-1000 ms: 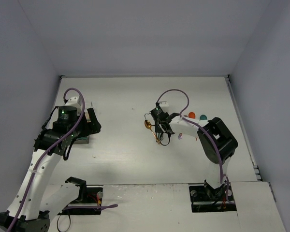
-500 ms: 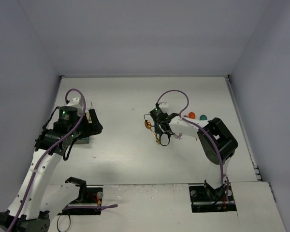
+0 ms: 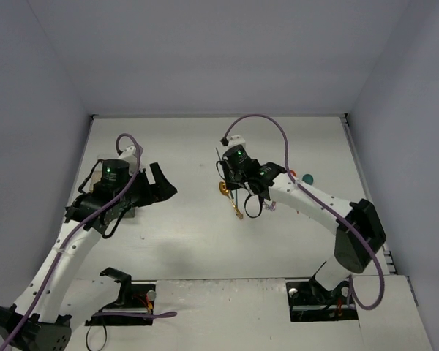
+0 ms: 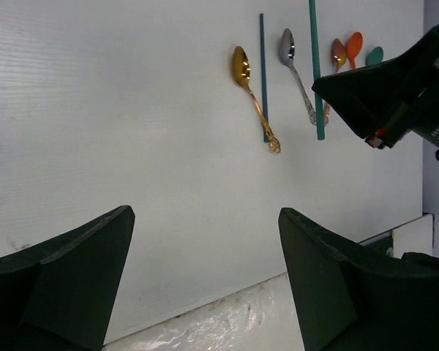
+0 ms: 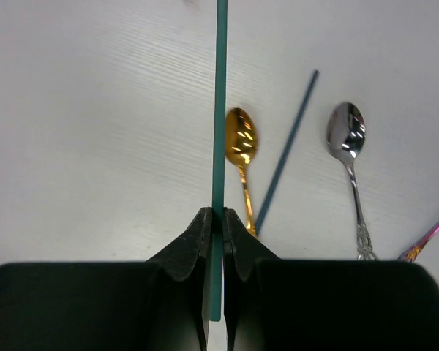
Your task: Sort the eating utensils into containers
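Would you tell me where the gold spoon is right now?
In the right wrist view, the gold spoon lies between the teal chopstick clamped in the right gripper and a loose dark chopstick.

Ahead of the right arm, in a row from left to right in the right wrist view: held chopstick point(image 5: 220, 110) pinched in the right claw point(image 5: 218, 217), first spoon point(image 5: 241, 142) just beside it, loose chopstick point(image 5: 287, 142) slanting just right of that spoon, second spoon point(image 5: 348, 135) near and further right, the last three lying on the table point(image 3: 175, 146). Right of the second spoon in the left wrist view, three more spoons point(image 4: 353, 45) bunched together, bowls side by side. Well apart to the left of the whole group in the top view, left claw point(image 3: 163, 189) above the table.
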Motion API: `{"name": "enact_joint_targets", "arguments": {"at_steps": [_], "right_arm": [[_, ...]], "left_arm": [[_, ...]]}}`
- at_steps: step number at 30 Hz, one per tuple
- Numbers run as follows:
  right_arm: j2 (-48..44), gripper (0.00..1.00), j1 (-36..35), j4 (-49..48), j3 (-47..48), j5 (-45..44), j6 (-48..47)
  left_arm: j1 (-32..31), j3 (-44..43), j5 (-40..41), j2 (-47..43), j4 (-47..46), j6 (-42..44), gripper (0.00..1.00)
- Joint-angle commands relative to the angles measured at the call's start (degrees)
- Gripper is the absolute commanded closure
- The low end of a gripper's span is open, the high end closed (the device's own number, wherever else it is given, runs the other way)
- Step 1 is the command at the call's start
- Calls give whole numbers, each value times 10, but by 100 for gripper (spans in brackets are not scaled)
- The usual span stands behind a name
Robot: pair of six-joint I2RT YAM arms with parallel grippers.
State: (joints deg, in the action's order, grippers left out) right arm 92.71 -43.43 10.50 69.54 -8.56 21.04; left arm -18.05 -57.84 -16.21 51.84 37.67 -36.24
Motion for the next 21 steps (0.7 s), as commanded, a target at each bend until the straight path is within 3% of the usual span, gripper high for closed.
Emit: {"name": "enact_joint_targets", "arguments": {"at_steps": [1, 14, 21], "right_arm": [[-66, 100, -25, -4, 39, 52, -43], [-96, 100, -47, -4, 84, 80, 100], [-109, 100, -59, -4, 74, 77, 148]], "left_arm": [[-35, 10, -20, 10, -129, -68, 23], [-225, 28, 122, 72, -266, -158, 28], [-274, 7, 183, 120, -279, -159, 37]]}}
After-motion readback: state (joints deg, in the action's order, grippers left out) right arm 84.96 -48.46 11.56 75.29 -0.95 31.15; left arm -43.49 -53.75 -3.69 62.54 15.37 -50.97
